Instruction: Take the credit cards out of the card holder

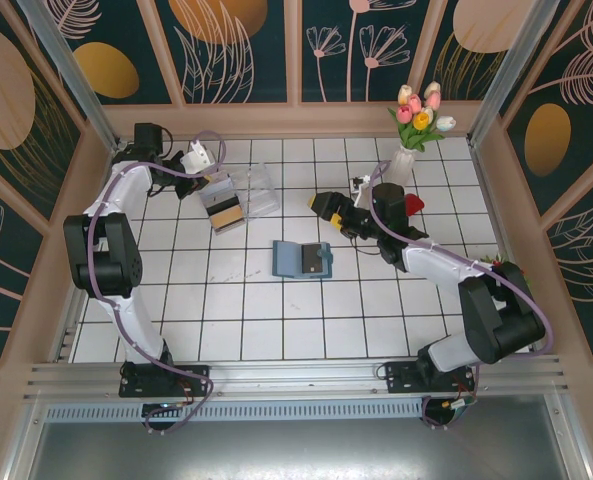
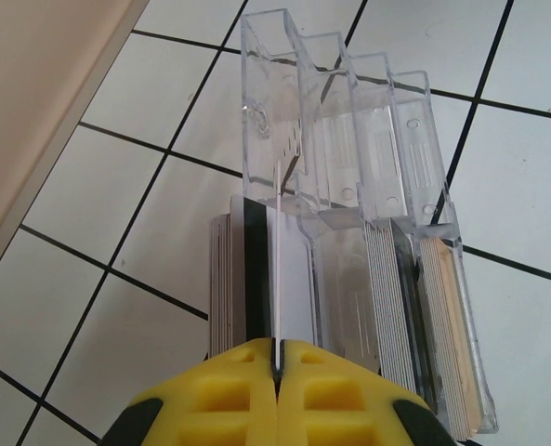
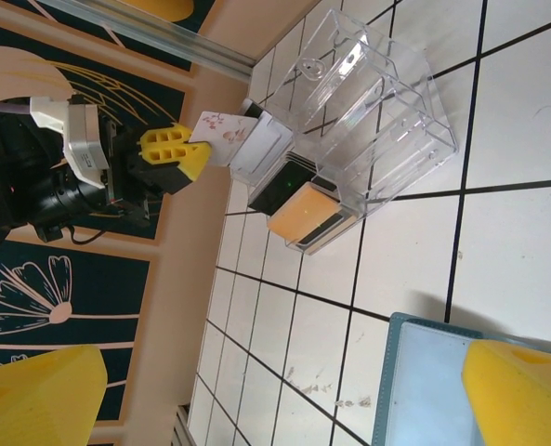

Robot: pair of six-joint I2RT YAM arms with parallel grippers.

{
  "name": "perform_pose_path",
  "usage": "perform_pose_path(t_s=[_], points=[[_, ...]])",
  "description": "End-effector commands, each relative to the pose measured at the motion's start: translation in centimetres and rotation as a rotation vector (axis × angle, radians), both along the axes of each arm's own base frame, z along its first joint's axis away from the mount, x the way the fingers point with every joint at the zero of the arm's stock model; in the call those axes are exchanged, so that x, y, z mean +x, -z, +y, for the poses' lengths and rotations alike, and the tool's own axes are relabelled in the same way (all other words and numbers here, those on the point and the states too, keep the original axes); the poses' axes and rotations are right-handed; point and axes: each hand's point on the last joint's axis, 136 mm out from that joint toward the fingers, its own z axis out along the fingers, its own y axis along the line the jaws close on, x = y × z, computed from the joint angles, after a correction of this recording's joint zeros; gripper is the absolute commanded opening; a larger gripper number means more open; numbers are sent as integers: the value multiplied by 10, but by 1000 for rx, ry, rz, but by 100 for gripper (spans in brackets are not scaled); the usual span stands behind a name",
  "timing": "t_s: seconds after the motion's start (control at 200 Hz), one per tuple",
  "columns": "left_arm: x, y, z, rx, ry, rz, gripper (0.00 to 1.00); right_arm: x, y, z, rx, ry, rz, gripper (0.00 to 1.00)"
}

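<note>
One thin, stiff, probably slick card (image 3: pixel 221 132) is hanging above the box (image 2: pixel 340 121), left gripper (image 2: pixel 277 364) clamping its end flat-on; right gripper (image 3: pixel 284 372) is hovering spread apart, holder (image 1: pixel 303 259) lying near the box.

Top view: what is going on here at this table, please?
The left claw is shut on a card, holding it at the clear box, where stacks of cards already sit. The wallet lies open on the tiles in the middle. The right claw is open, close to the wallet, holding nothing.
</note>
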Motion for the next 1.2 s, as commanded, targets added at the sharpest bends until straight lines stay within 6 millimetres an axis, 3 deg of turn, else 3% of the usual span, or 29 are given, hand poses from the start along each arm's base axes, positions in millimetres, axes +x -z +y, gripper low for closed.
perform_pose_path(t_s=[0.0,0.27,0.455,0.55,0.636,0.766,0.881,1.196], points=[[6,2,-4,-6,14,-3,7,2,-13,7,24,-20,-24,99],[9,9,-4,3,7,-2,25,2,-11,9,26,-26,-10,99],[12,-5,-6,-12,0,-42,28,3,-11,9,23,-25,-8,99],[14,-16,-7,-19,0,-74,24,3,-11,9,23,-24,-6,99],[16,-18,-6,-18,-1,-83,14,3,-11,9,22,-22,-7,99],[15,-9,-4,5,-2,-66,1,2,-11,8,21,-24,-11,99],[12,-8,-3,11,2,-58,0,1,-11,8,17,-24,-10,99],[8,-39,-11,-24,53,-117,0,1,-11,8,18,-25,-10,99]])
